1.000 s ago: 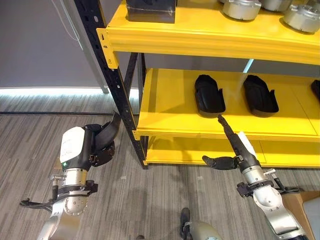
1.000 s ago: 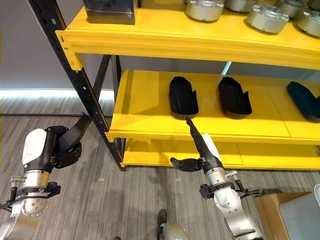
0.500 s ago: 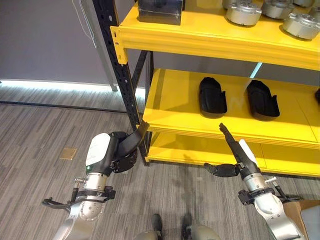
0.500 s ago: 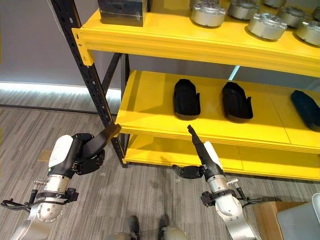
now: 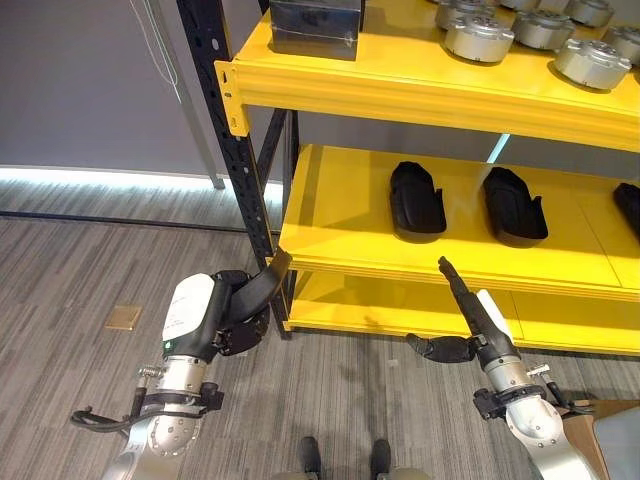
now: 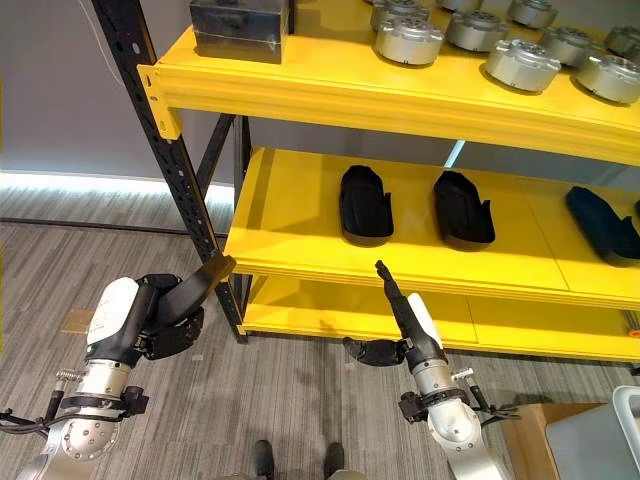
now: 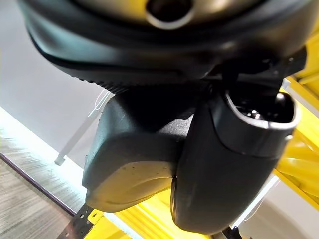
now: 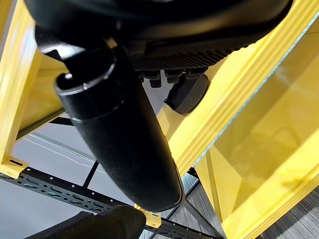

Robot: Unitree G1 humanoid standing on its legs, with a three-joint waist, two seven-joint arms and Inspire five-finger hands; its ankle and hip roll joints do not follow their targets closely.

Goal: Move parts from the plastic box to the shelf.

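My left hand (image 5: 212,316) is shut on a black curved part (image 5: 262,286), seen up close in the left wrist view (image 7: 130,160). The part's tip reaches the front left corner of the yellow shelf's middle level (image 5: 340,215), beside the black upright post (image 5: 235,160). Three black parts of the same kind lie on that level: one left of centre (image 5: 416,197), one right of it (image 5: 514,204), and one at the far right (image 6: 603,222). My right hand (image 5: 470,312) hovers open in front of the middle level's front edge, fingers straight and pointing up at the shelf, thumb spread out.
The top shelf level (image 5: 400,75) carries several round metal parts (image 5: 480,38) and a black box (image 5: 315,14). A pale plastic box (image 6: 595,440) on a brown carton (image 6: 528,440) stands at the lower right. A lower yellow level (image 5: 370,300) sits near the wood-look floor.
The camera has shifted. My left hand has carried the black part right, from well left of the post to the shelf's front left corner. The right hand stays about where it was.
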